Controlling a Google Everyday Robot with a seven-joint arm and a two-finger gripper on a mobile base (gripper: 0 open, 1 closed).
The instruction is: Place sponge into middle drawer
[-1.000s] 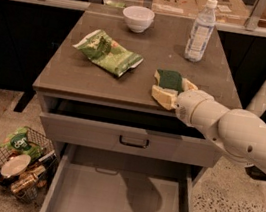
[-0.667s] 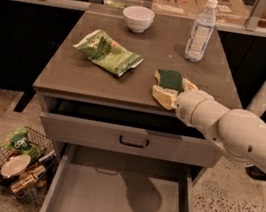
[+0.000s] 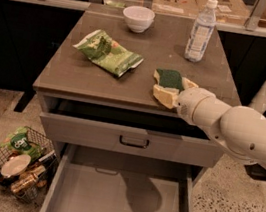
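Note:
The sponge (image 3: 169,77), dark green face up, lies on the brown cabinet top (image 3: 97,79) near its front right edge. My gripper (image 3: 173,91) is right at the sponge, reaching in from the right on a cream arm (image 3: 236,128), with its cream tip against the sponge's front and right sides. The middle drawer (image 3: 106,206) is pulled out below, low in the view, and its pale grey floor is bare, with the arm's shadow on it.
A green-and-white snack bag (image 3: 109,52), a white bowl (image 3: 138,18) and a water bottle (image 3: 201,30) stand on the top. A grey drawer front with a black handle (image 3: 133,141) sits above the open drawer. A wire basket of items (image 3: 18,161) stands on the floor at left.

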